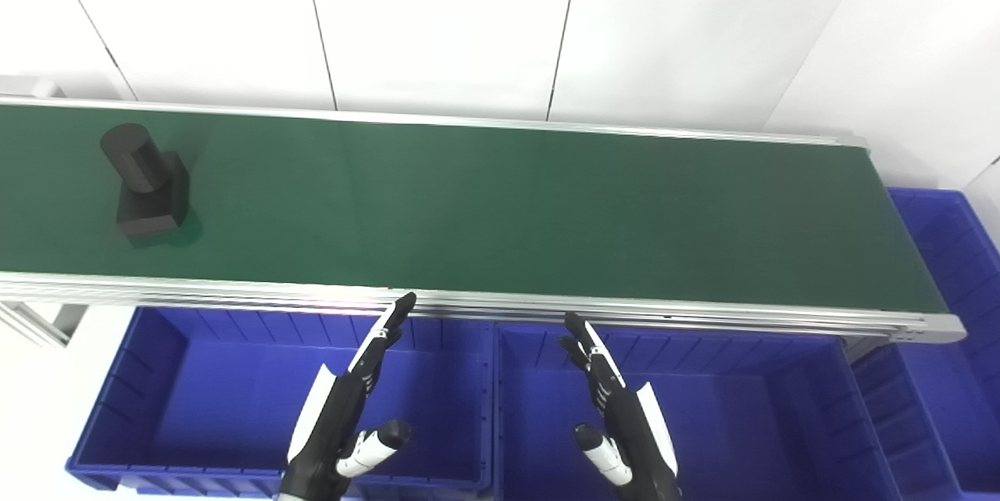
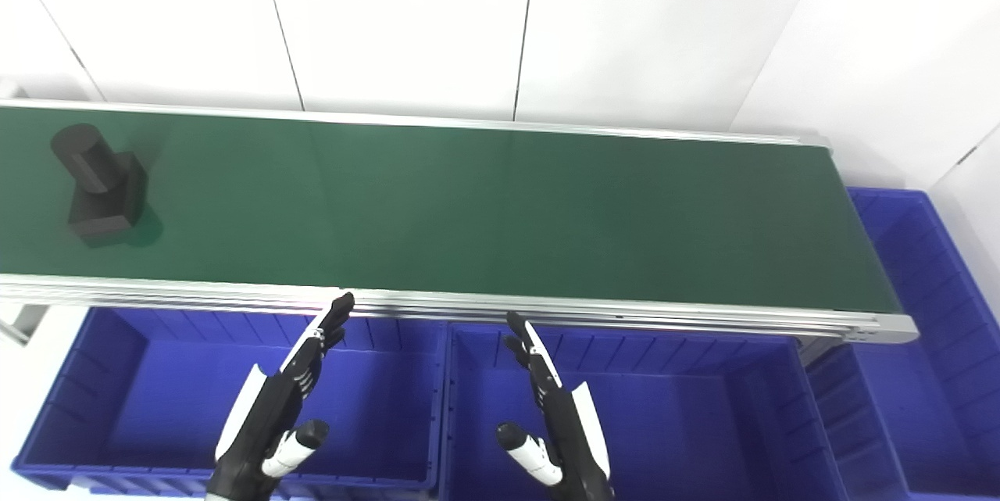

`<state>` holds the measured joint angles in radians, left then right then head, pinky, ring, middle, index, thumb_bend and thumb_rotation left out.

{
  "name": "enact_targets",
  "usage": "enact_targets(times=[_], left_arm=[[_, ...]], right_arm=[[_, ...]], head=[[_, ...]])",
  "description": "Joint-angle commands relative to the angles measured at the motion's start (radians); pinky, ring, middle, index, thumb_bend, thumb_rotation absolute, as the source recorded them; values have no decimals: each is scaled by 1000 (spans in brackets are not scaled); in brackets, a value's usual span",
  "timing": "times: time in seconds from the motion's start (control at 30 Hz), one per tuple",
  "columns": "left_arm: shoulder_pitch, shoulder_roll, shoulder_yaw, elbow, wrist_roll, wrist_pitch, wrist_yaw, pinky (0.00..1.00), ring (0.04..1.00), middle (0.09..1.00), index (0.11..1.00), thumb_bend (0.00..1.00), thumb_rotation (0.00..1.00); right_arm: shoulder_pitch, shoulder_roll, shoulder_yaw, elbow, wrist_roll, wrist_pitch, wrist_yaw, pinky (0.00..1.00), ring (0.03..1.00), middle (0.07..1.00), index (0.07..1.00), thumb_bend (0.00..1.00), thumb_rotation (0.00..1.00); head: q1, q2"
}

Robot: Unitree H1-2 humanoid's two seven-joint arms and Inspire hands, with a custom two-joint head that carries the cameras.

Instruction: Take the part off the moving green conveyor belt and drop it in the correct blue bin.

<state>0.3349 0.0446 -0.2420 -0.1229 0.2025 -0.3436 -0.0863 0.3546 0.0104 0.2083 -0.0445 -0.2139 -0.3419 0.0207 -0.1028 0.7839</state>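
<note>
A black part [image 1: 145, 183], a cylinder standing on a blocky base, rides at the far left of the green conveyor belt [image 1: 500, 212]. Both hands hover below the belt's near rail, over the blue bins. My left hand [image 1: 344, 407] is open with fingers stretched toward the rail, above the left bin [image 1: 195, 399]. Above the middle bin [image 1: 742, 407], my right hand [image 1: 617, 415] is open too, thumb held apart. Neither hand touches the part, which lies well to the left of both.
A third blue bin [image 1: 957, 313] sits past the belt's right end. Aluminium rails [image 1: 547, 304] frame the belt. White wall panels stand behind it. No part is visible inside the bins.
</note>
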Motion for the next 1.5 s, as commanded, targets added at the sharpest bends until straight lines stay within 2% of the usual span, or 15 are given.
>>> enact_targets(times=[0.0,0.27,0.43,0.53,0.63,0.67,0.97,1.37,1.47], left_arm=[[-5,-2,-1,-20,1,-15,5,970,987,975,951,799,953],[-7,-2,0,-13,-10,-16,4,969,985,975,950,796,937],[-6,-3,-1,-6,-5,-26,7,962,982,973,949,796,937],[-9,-3,-2,13,11,-50,14,954,977,972,953,786,937],[-7,-3,-5,32,14,-71,19,944,968,969,954,786,930],[-7,-4,-5,44,13,-83,21,944,967,969,953,786,928],[-9,-9,-3,95,22,-117,38,904,947,959,940,837,928],[-11,-8,-8,98,40,-118,54,896,943,953,936,863,935],[-11,-8,-10,102,44,-119,57,898,944,951,936,864,934]], right_arm=[[-7,10,4,-26,-3,-2,-7,944,923,961,958,943,943],[-9,11,5,-19,-2,-5,-7,943,928,963,959,949,947],[-8,10,6,-9,5,-12,-6,954,930,964,960,947,940],[-7,11,5,7,13,-27,-8,960,935,962,954,951,928],[-5,6,6,28,12,-48,-11,961,944,963,955,949,929],[-5,4,6,40,13,-58,-12,959,946,964,955,947,928],[-5,-9,10,89,25,-105,-9,948,941,986,968,903,898],[-8,-8,9,102,15,-112,-18,924,929,981,968,940,898],[-11,-9,8,112,14,-118,-21,921,925,977,963,934,902]], head=[[1,2],[-1,0],[6,-21],[16,-45],[24,-90],[27,-116],[24,-174],[24,-180],[30,-192]])
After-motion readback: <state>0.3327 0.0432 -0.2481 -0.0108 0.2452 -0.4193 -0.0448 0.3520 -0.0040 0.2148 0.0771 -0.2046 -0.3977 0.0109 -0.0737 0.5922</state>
